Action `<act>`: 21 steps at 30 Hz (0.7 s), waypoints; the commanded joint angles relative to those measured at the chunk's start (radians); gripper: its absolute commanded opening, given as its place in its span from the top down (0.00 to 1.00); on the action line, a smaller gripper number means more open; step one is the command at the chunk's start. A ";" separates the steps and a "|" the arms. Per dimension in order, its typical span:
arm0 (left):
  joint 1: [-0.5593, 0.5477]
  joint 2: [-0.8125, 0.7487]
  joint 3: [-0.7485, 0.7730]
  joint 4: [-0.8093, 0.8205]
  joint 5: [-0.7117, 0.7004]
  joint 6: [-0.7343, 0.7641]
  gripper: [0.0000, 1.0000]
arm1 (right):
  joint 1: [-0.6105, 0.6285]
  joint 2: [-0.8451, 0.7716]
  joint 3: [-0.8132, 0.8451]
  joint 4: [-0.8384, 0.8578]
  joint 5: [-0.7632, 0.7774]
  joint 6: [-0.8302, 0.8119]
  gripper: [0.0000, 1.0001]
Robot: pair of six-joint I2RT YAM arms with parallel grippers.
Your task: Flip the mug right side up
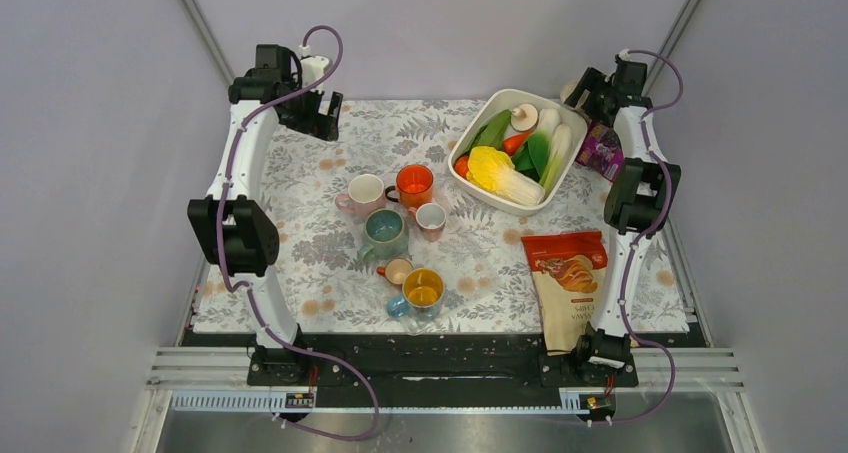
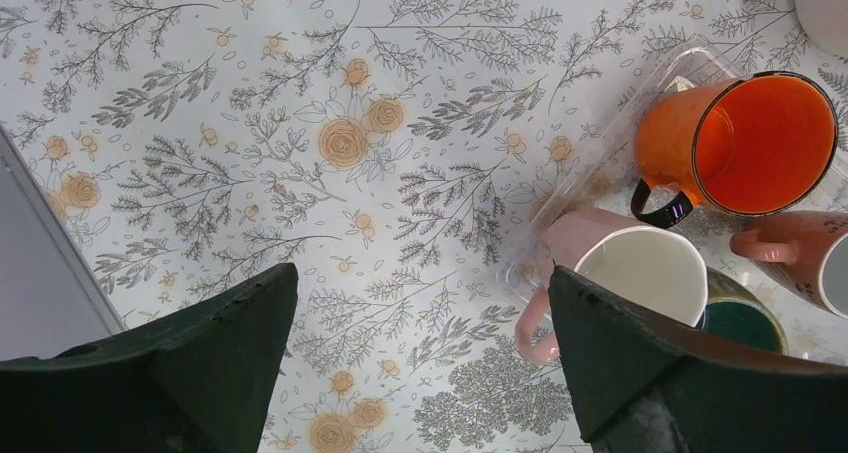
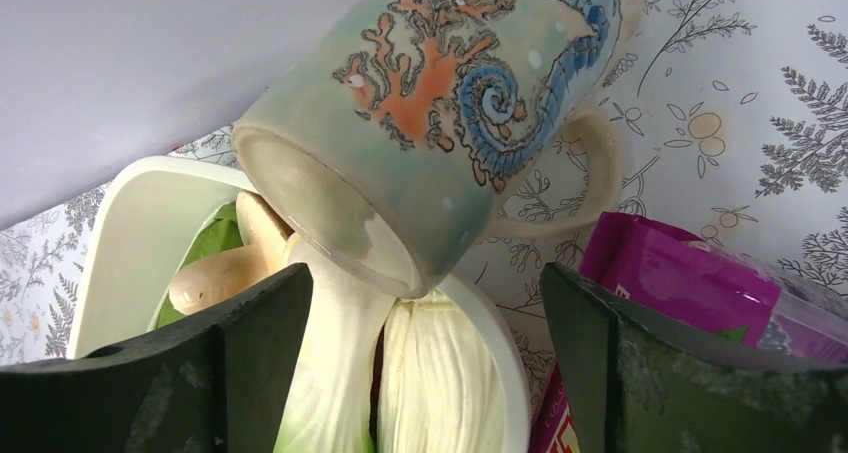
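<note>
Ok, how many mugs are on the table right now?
7. Six cluster mid-table: pink, orange, speckled, teal, tan, blue. The seahorse mug is behind the vegetable tub.

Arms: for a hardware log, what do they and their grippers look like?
The left arm and right arm have white links, black joint housings and black bases. A purple cable runs along each. The left gripper and right gripper have broad, matte black fingers.

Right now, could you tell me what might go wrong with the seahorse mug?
1. The seahorse mug stands upright just behind the white dish rim, unheld, with the right gripper open; it may roll or slip.
2. The purple packet crowds the handle side, so a grasp there could snag it.
</note>
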 commanded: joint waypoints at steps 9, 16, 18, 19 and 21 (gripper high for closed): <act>0.006 0.003 0.050 0.023 0.022 -0.011 0.01 | -0.011 -0.020 0.130 -0.017 0.138 0.001 0.10; 0.006 -0.002 0.049 0.023 0.022 -0.013 0.01 | -0.026 0.046 0.206 0.008 0.156 0.085 0.18; 0.006 -0.001 0.050 0.024 0.024 -0.012 0.01 | -0.033 0.064 0.224 0.012 0.154 0.102 0.20; 0.006 -0.001 0.051 0.024 0.026 -0.013 0.01 | -0.036 0.064 0.228 0.015 0.142 0.108 0.20; 0.006 -0.001 0.050 0.022 0.028 -0.014 0.01 | -0.037 0.050 0.215 0.034 0.095 0.094 0.20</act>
